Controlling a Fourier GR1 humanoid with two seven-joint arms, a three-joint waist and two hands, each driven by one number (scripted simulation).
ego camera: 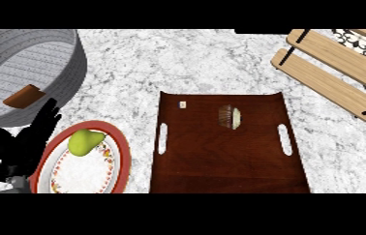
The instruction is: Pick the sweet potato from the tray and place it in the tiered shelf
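A dark brown wooden tray (214,156) with two slot handles lies in the middle of the counter. On its far half sits a small oval thing (230,117), brown on one side and pale on the other, which looks like the sweet potato. The tiered shelf (322,72), made of light wooden slats, stands at the far right, apart from the tray. My left hand (28,139) rests open at the left edge with its fingers pointing up, well away from the tray. No right hand shows in the head view.
A red-rimmed patterned plate (114,173) with a green fruit (84,142) lies just right of my left hand. A grey woven basket (50,60) stands at the far left with a brown item (22,96) inside. The counter is white marble.
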